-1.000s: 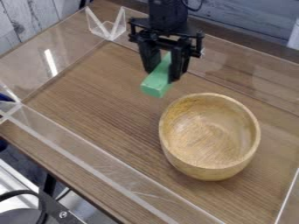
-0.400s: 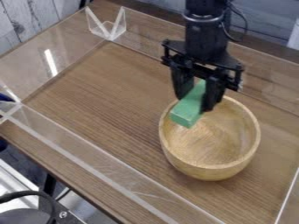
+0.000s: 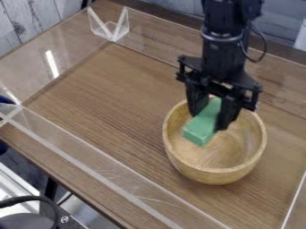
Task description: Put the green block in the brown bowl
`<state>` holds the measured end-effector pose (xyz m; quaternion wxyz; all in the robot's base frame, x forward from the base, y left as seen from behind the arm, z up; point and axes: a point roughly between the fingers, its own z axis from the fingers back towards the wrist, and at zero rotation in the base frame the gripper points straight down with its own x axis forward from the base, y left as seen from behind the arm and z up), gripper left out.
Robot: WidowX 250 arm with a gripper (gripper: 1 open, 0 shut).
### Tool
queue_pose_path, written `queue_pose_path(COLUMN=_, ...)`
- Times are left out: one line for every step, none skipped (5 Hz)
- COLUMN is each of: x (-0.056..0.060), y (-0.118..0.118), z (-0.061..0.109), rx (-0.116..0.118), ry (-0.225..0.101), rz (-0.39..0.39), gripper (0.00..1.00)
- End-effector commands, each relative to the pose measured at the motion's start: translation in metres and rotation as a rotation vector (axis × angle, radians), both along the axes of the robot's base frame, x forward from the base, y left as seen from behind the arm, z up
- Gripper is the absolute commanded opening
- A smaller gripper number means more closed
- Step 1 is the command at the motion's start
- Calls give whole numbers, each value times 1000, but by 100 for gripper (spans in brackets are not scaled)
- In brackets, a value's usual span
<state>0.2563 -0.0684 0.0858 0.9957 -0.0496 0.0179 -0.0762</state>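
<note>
My black gripper (image 3: 216, 109) points straight down over the brown bowl (image 3: 180, 157), a deep round bowl of light wood at the right of the table. It is shut on the green block (image 3: 203, 125), a bright green bar that hangs tilted between the fingers. The block's lower end reaches down inside the bowl's rim, above the bowl's floor. The block's upper end is hidden between the fingers.
Low clear plastic walls (image 3: 72, 165) fence the wooden table (image 3: 89, 94) on the front, left and back sides. A clear plastic corner piece (image 3: 107, 24) stands at the back left. The arm's black column (image 3: 227, 31) rises above the bowl.
The gripper has carried the green block to the right and down, from beside the bowl's back-left rim to over the bowl's inside. The bowl has stayed in place.
</note>
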Motion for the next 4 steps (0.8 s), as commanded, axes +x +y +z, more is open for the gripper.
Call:
queue_pose_path(x=4, y=-6, z=1, rx=-6, ry=-33, rz=-14, gripper=0)
queue_pose_path(x=4, y=-7, z=-9, rx=-2, ry=-22, rz=-21, gripper=0)
queue_pose_path(x=4, y=-8, z=-15, rx=0, ry=-13, rz=-26, gripper=0)
queue_pose_path(x=4, y=-8, z=-20, rx=-4, ry=-8, rz=-33, gripper=0)
